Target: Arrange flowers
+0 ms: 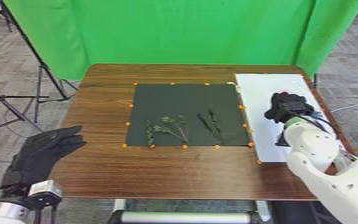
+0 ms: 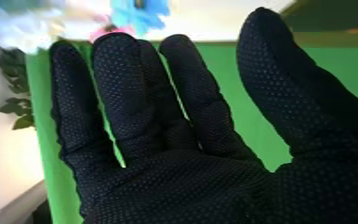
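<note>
In the head view, my right hand [image 1: 291, 104] is over the white sheet [image 1: 257, 90] at the table's right side. Several green sprigs [image 1: 182, 135] and darker stems [image 1: 213, 125] lie on the lower half of the dark mat [image 1: 180, 100], well to the left of that hand. My left hand [image 1: 47, 146] is at the table's left edge, apart from the sprigs. In the right wrist view, my right hand [image 2: 171, 175] is open, its fingers straight and nothing held. Blurred pale and blue blooms [image 2: 140, 12] and green leaves [image 2: 20, 107] stand beyond its fingers.
The brown table [image 1: 104, 170] surrounds the mat, with small orange markers along the edges of the mat and sheet. A green curtain [image 1: 202, 30] hangs behind the table. Dark tripod legs [image 1: 40, 80] stand on the floor to the left.
</note>
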